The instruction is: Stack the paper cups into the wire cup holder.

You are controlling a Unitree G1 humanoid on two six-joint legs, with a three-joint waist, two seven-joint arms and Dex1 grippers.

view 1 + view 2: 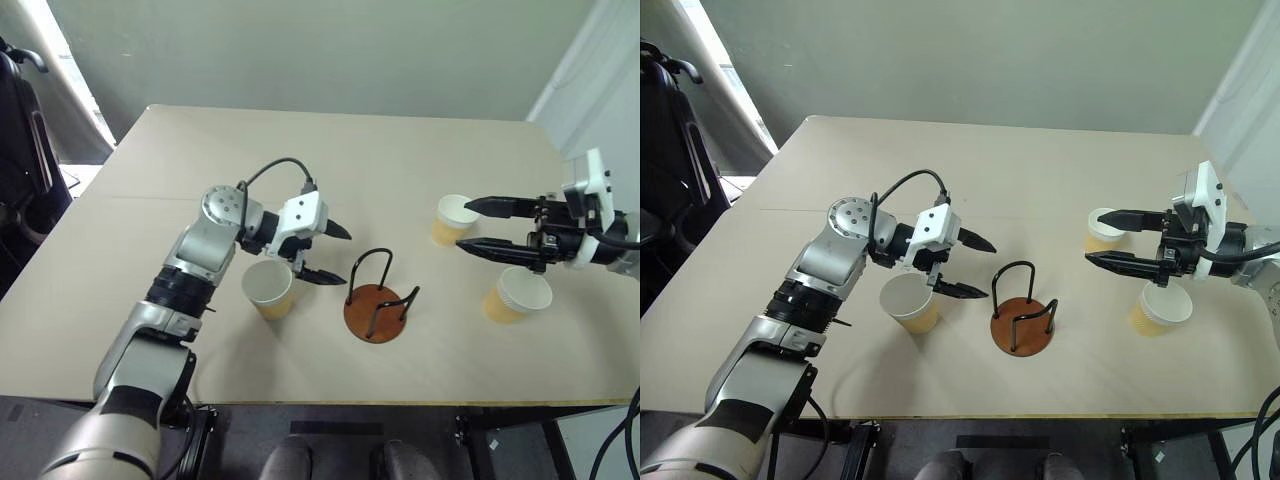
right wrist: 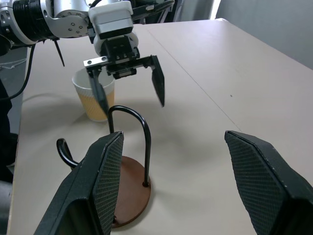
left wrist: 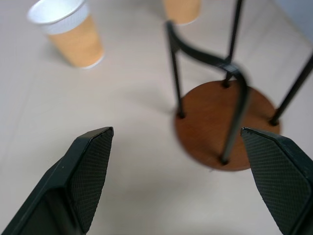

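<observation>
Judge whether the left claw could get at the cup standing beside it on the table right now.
Probably yes. The left claw hangs open just past the cup, which stands upright with nothing across its rim; the wire cup holder stands apart on the far side.

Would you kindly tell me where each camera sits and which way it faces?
Both eye views: on the head, looking down on the table, both arms showing.
Left wrist view: behind the open left claw, facing the wire cup holder.
Right wrist view: behind the open right claw, facing the left claw.
Shared: the holder and a paper cup.
</observation>
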